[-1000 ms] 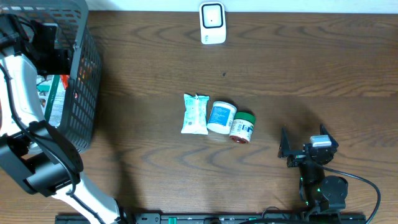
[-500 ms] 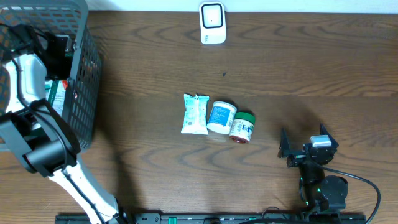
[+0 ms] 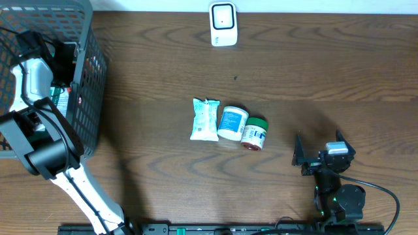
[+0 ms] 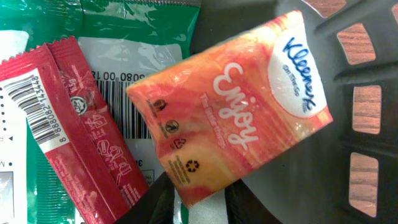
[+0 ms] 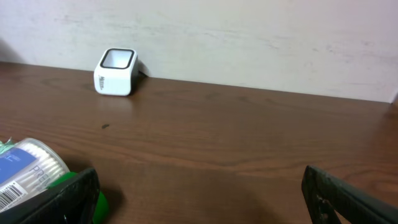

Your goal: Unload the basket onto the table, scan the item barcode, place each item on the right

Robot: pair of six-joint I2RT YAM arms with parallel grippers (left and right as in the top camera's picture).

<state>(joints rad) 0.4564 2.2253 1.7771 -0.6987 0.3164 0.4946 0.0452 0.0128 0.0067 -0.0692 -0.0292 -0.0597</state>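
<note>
Kleenex pack (image 4: 242,118), 1, grasped by left claw (image 4: 196,208), right claw (image 5: 199,198) released, 1 scanner (image 3: 223,24)

A dark brown wooden table (image 3: 313,72) fills nearly the whole overhead view, its grain running in long wavy bands from left to right. A single small dark speck (image 3: 236,78) marks the wood above the centre of the frame. Along the top edge a thin pale strip shows where the table ends at an off-white wall (image 5: 249,37). In the right wrist view this wall is plain and faintly scuffed, and it fills the upper third. The light is soft and even, leaving a dull sheen on the tabletop.
</note>
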